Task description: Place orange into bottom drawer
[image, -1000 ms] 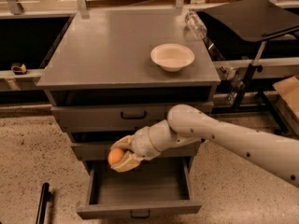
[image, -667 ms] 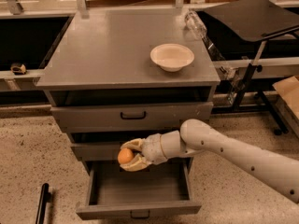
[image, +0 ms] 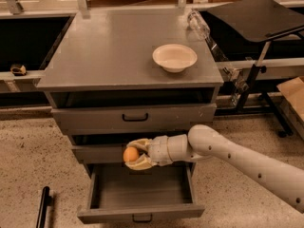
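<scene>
The gripper [image: 131, 155] has its jaws closed around the orange [image: 130, 154]. It holds the fruit in front of the middle drawer [image: 95, 154], above the far left part of the open bottom drawer [image: 142, 214]. Since one second ago, the gripper has shifted right, toward the drawer's centre. The orange is not yet inside the drawer. Lowering and release appear to remain. The white bowl [image: 174, 57] sits on the tabletop [image: 114, 46].

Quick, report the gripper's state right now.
Gripper: shut on the small round orange fruit, holding it in front of the middle drawer, above the back of the pulled-out grey bottom drawer.
</scene>
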`<state>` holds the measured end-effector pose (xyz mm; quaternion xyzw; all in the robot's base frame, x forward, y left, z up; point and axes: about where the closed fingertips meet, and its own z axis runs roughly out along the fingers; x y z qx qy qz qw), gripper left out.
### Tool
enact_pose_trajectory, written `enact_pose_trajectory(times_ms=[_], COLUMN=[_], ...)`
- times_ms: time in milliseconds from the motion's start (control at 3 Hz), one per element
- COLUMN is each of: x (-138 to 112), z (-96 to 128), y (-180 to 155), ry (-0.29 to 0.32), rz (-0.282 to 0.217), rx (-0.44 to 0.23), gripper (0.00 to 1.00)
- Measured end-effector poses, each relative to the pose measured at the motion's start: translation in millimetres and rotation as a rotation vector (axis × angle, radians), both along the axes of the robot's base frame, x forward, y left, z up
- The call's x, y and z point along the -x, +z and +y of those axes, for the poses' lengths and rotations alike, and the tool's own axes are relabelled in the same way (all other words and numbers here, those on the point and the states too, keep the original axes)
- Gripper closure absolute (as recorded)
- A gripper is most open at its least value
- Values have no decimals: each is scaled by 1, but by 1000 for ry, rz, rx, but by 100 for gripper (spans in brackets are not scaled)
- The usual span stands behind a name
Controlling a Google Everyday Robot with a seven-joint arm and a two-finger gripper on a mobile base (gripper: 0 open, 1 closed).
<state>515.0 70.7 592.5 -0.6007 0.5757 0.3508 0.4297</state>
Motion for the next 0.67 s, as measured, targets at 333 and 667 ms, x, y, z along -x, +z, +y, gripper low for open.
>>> enact_pose_trajectory(times_ms=[333, 667], x=[-41, -59], z=[-14, -14], y=[-47, -137], ry=[-127, -195], rz=[-35, 49], rx=[-91, -128], gripper=[100, 100])
